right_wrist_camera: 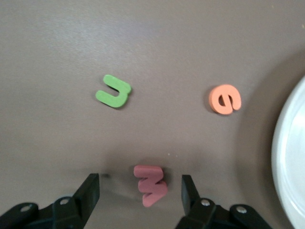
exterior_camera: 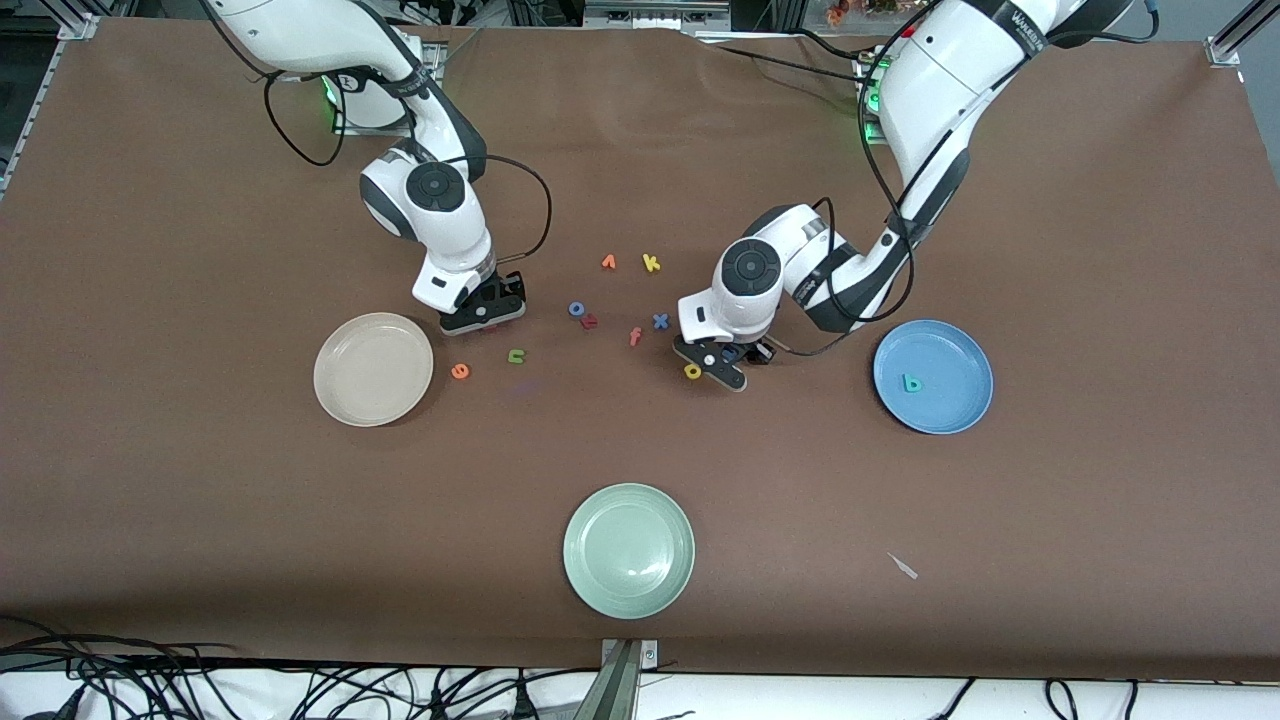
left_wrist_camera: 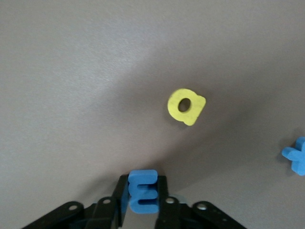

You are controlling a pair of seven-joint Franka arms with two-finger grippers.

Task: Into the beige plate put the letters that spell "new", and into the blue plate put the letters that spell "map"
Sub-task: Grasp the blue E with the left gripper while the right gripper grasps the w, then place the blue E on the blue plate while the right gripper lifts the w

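I've got the teal p in the blue plate. My left gripper is clamped on the blue m, beside the yellow a. My right gripper stands apart around the red w; green n and orange e lie mid-table by the bare beige plate.

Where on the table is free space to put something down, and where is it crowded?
Bare cloth lies between the beige plate and the pale green plate, and between the pale green plate and the blue plate. It is crowded in the middle, where loose letters lie between the right gripper and the left gripper.
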